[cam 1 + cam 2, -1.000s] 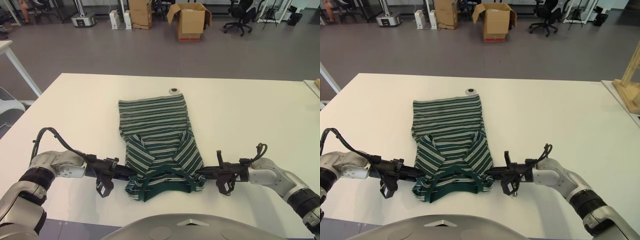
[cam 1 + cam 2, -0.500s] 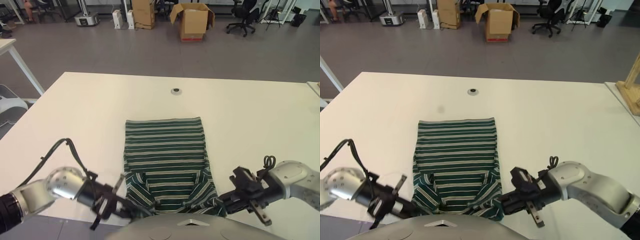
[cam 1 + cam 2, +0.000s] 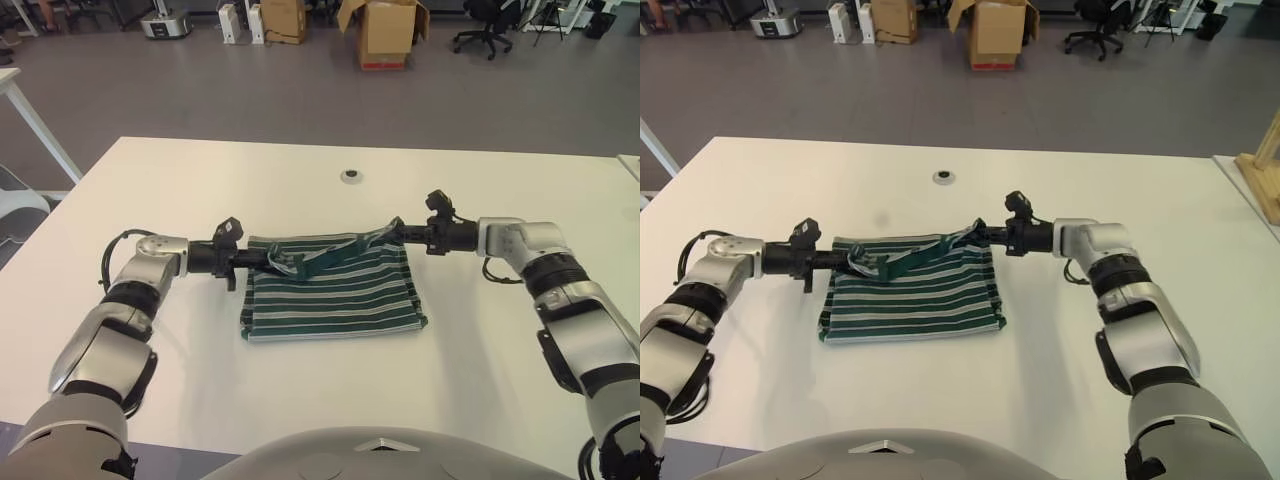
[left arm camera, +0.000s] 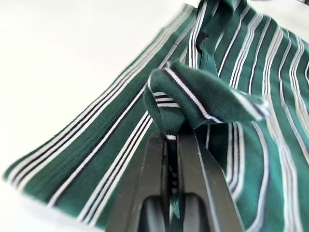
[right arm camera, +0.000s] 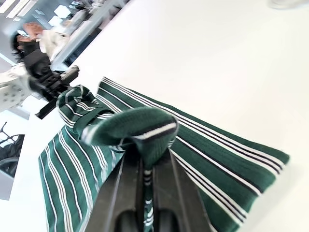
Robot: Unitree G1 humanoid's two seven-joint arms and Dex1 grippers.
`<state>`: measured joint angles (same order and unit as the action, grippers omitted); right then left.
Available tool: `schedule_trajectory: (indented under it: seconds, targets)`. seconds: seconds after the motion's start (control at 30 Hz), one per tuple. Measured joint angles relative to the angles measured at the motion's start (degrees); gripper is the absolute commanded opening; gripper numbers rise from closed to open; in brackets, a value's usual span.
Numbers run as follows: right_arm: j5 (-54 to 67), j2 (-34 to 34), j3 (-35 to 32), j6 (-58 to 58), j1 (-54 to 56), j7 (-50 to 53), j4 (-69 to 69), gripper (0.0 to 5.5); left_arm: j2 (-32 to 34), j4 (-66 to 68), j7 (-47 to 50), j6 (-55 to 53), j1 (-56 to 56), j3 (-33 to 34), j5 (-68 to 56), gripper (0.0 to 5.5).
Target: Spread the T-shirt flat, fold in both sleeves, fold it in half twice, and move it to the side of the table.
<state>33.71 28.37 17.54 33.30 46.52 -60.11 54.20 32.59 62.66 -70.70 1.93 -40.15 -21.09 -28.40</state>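
Observation:
The green striped T-shirt (image 3: 335, 295) lies folded in the middle of the white table (image 3: 200, 380), its sleeves tucked in. My left gripper (image 3: 268, 260) is shut on one corner of the folded-over collar end, at the shirt's far left. My right gripper (image 3: 398, 232) is shut on the other corner, at the far right. The pinched edge sags between them, just above the shirt's far edge. In the left wrist view a bunch of cloth (image 4: 193, 94) sits clamped in the fingers (image 4: 149, 159). The right wrist view shows cloth (image 5: 140, 128) pinched the same way.
A small round cable port (image 3: 350, 178) sits in the table beyond the shirt. A wooden stand (image 3: 1262, 165) is at the table's far right edge. Cardboard boxes (image 3: 385, 30) and chairs stand on the floor behind. Bare tabletop surrounds the shirt.
Both grippers have carried the collar end from the near edge up and over to the far edge, doubling the shirt in half. The head camera has also shifted.

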Motion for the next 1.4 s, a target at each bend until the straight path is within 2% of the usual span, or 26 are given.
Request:
schedule_trajectory:
  seconds: [0.2,0.27,0.3,0.37,0.43,0.47,0.6,0.67,0.73,0.83,0.93,1.03,1.13,1.2,1.3,1.4]
  targets:
    - [-9.0,-4.7,-5.3,-5.3,2.2,6.7,13.4,0.00,-9.0,8.4,12.3,-3.4,-0.8,11.8,2.0,0.00]
    - [-9.4,-5.6,-8.3,-6.1,2.9,11.9,15.5,0.40,-10.6,9.5,20.4,-5.6,-1.3,16.2,1.5,0.00]
    - [-9.2,-6.4,-10.8,-6.6,2.9,14.5,16.6,0.55,-11.5,10.0,25.5,-7.6,-1.5,19.5,0.3,0.36]
    - [-8.5,-7.3,-16.2,-6.7,3.0,19.3,18.2,0.84,-12.9,10.8,32.3,-12.6,-2.4,25.7,-2.4,0.62]
    - [-6.9,-7.5,-20.6,-6.4,3.0,22.2,19.3,1.22,-14.0,10.7,34.3,-16.5,-2.6,30.5,-5.2,0.91]
    - [-6.7,-7.8,-22.9,-6.2,3.0,23.9,19.4,1.22,-14.5,10.4,35.4,-18.8,-2.9,32.6,-5.9,0.91]
    - [-6.8,-8.6,-27.2,-4.7,3.3,24.8,18.7,1.22,-14.7,6.8,32.8,-23.2,-1.9,33.1,-4.5,0.91]
    - [-11.9,-8.6,-23.8,-8.4,2.9,22.1,14.5,1.22,-15.0,2.5,30.9,-17.5,0.3,31.3,-0.2,0.91]
    - [-20.1,-7.7,-17.2,-19.6,0.0,21.6,6.0,1.22,-14.8,-3.1,30.4,-6.3,3.3,27.7,6.1,0.91]
    - [-33.2,-3.7,-8.1,-36.6,-11.1,23.1,-9.9,1.22,-10.9,-11.7,32.8,14.1,4.2,20.8,19.9,0.91]
    - [-34.7,-1.9,-5.8,-38.9,-22.5,20.2,-24.8,1.22,-5.7,-14.4,35.7,31.5,4.6,12.3,34.9,0.91]
    - [-31.0,-2.1,-5.5,-36.6,-30.4,16.3,-37.4,1.22,-4.8,-8.5,37.5,42.2,4.5,0.5,49.8,0.91]
    - [-26.6,-1.9,-6.8,-31.2,-33.6,14.6,-47.5,1.22,-5.0,-0.8,46.0,44.7,-1.8,-9.6,61.9,0.91]
    - [-29.7,1.0,-5.1,-28.2,-33.7,13.5,-50.7,1.22,-5.5,2.6,46.4,44.5,-4.5,-12.4,64.4,0.91]
    - [-38.7,4.0,-0.3,-26.4,-33.2,14.9,-46.0,1.22,-4.9,2.1,37.3,45.0,-3.6,-9.7,55.6,0.91]
    - [-41.6,4.4,2.1,-29.0,-30.0,16.2,-43.5,1.22,-2.2,-15.1,24.7,37.6,5.7,-8.5,40.0,0.91]
